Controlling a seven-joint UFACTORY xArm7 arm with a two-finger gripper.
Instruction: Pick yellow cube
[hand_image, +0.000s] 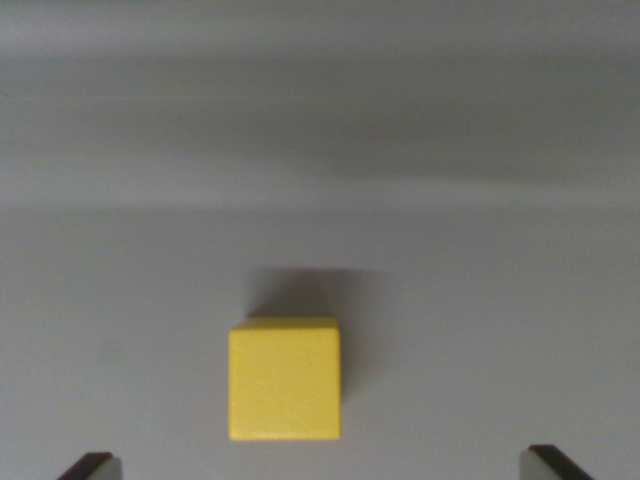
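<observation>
You are looking straight down through the wrist view at the yellow cube (285, 380), which sits on the desk (480, 300) in the lower middle of the picture, a little toward the wrist view's left of centre. Its top face reads as close to a square, so you have no long axis to line up with. Its edges run square to the picture: two sides parallel to the bottom border, two upright. It is not turned at an angle to you. A thin strip of its far side shows darker than the top.

The cube looks solid and matte, with a flat, evenly coloured top and slightly softened corners. You cannot tell the material from this blurred view. It throws a soft dark shadow up and toward the wrist view's right.

The desk is a plain, smooth grey surface. Farther up the picture it passes into blurred lighter and darker grey bands, and you cannot make out what those are.

The gripper (320, 465) shows only as two dark fingertips (92, 466) with pale inner faces, one in each bottom corner. The jaws stand wide apart, much wider than the cube, and hold nothing. The cube lies between their lines but ahead of them, clear of both tips and touching neither.
</observation>
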